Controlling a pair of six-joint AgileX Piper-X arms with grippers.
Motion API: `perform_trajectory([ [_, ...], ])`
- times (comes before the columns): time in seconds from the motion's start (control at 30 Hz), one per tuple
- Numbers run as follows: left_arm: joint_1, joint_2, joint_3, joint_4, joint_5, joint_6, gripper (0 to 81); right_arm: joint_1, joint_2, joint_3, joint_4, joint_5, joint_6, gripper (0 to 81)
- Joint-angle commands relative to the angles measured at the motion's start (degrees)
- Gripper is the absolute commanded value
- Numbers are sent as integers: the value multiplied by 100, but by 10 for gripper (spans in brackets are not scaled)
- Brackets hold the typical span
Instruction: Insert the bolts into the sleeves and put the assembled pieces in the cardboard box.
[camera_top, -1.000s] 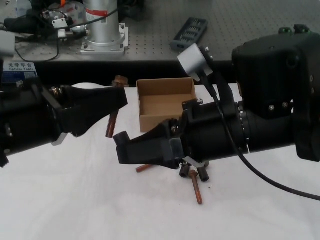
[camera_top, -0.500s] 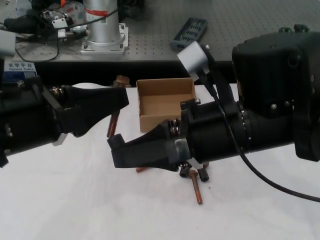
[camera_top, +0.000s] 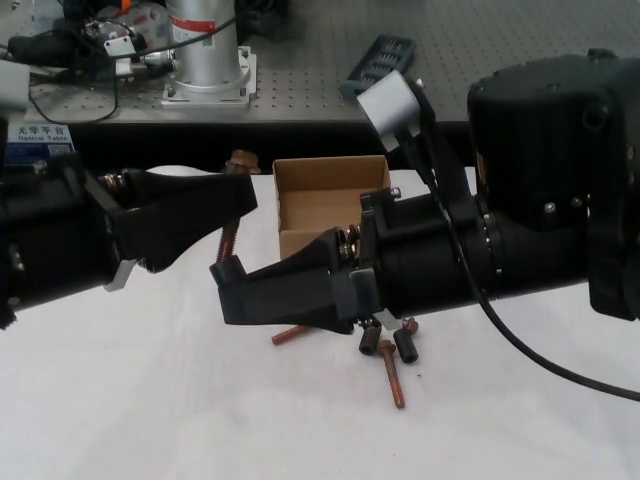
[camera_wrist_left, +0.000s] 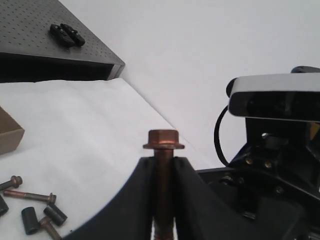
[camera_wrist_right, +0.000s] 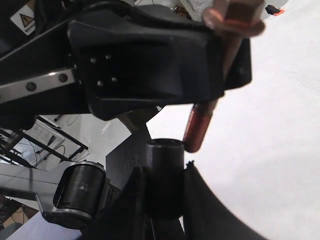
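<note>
Nearest on the white cloth (camera_top: 150, 400) lies a loose bolt (camera_top: 392, 375). Two black sleeves (camera_top: 368, 340) sit just beyond it, at about five o'clock of the cardboard box (camera_top: 330, 163). Over them the right gripper (camera_top: 225, 292) is clamped on a sleeve (camera_wrist_right: 164, 150). At its twelve o'clock the left gripper (camera_top: 238, 200) pinches a copper bolt (camera_top: 229, 240) below the head, the threaded tip just beside the sleeve's mouth. The box stands at the back, at that bolt's three o'clock.
</note>
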Motion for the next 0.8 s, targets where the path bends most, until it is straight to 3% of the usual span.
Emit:
perform_trajectory([
  [0.0, 1, -66, -22, -166, -191, 336, 6, 2, -7, -25, 86, 5, 0, 29],
  [0.77, 1, -66, -22, -425, -122, -177, 6, 2, -7, -25, 71, 99, -13, 29],
])
